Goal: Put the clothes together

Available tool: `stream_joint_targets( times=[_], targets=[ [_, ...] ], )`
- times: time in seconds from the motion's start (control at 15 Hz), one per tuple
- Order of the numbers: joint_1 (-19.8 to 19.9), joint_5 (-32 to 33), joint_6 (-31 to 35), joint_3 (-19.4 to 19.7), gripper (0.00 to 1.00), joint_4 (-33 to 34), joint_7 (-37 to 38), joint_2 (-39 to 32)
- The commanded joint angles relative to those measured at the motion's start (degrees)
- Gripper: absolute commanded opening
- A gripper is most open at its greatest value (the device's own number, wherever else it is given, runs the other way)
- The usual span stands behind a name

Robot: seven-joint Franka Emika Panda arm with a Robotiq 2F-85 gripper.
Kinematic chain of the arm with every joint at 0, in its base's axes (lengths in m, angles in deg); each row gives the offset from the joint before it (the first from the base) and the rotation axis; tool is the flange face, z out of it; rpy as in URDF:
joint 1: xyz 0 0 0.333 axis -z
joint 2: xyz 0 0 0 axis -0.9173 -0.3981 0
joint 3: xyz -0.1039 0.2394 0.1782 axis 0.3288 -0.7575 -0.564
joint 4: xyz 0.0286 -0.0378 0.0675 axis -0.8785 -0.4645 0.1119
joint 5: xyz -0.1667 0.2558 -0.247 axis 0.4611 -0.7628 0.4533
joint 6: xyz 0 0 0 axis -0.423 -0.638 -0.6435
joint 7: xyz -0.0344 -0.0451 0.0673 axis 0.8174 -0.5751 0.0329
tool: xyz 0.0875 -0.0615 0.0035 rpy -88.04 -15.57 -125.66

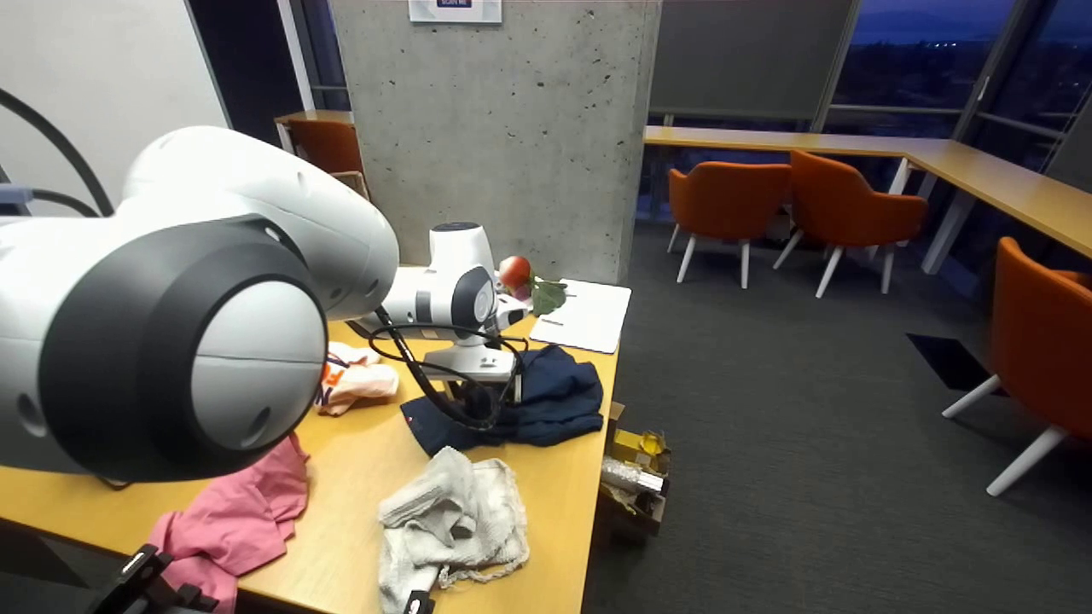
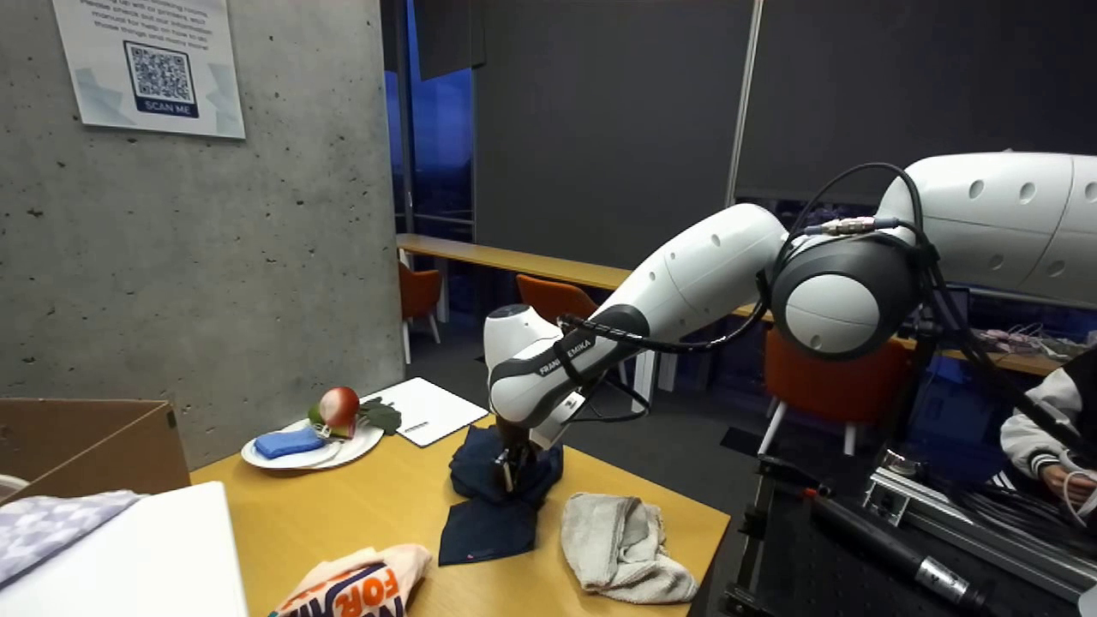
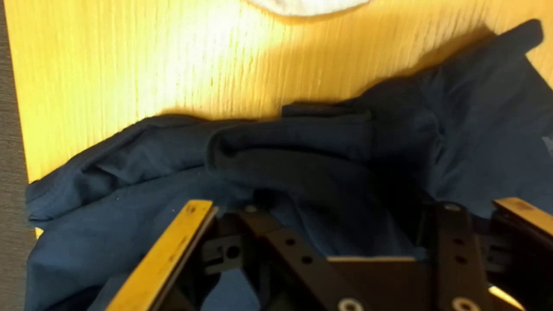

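Note:
A crumpled navy garment (image 1: 559, 396) lies on the table near its edge; it also shows in an exterior view (image 2: 488, 533) and fills much of the wrist view (image 3: 129, 211). My gripper (image 1: 485, 394) points down at it, also in an exterior view (image 2: 509, 470). In the wrist view my gripper (image 3: 350, 207) has its fingers wide apart, with navy folds between them. The fingertips are dark and partly hidden in the cloth. A grey-white cloth (image 1: 456, 516) lies beside the navy one, also in an exterior view (image 2: 619, 548). A peach lettered garment (image 1: 363, 384) and a pink garment (image 1: 243, 512) lie apart.
A plate (image 2: 257, 458) with a blue sponge (image 2: 290, 442) and toy food stands near the pillar. A whiteboard (image 1: 589, 311) lies at the table's far corner. A cardboard box (image 2: 94, 446) and a white panel (image 2: 146, 557) stand in an exterior view.

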Motion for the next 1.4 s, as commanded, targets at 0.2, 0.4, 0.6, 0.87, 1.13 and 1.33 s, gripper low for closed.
stream_joint_targets(
  times=[0.2,0.4,0.6,0.87,1.13,1.33],
  targets=[
    [0.06,0.79,-1.21,0.13,0.19,1.0,1.22,0.32],
    [-0.19,0.46,-3.85,0.01,0.0,3.3,2.12,0.49],
    [-1.31,0.69,-8.28,0.2,0.01,8.01,3.11,0.71],
    [-3.26,0.97,-13.83,0.2,0.02,16.64,3.96,0.74],
    [-6.44,0.73,-17.28,-0.49,0.02,22.63,4.86,1.54],
    [-10.06,0.92,-17.81,-0.54,0.02,20.29,5.97,6.71]
  ],
)
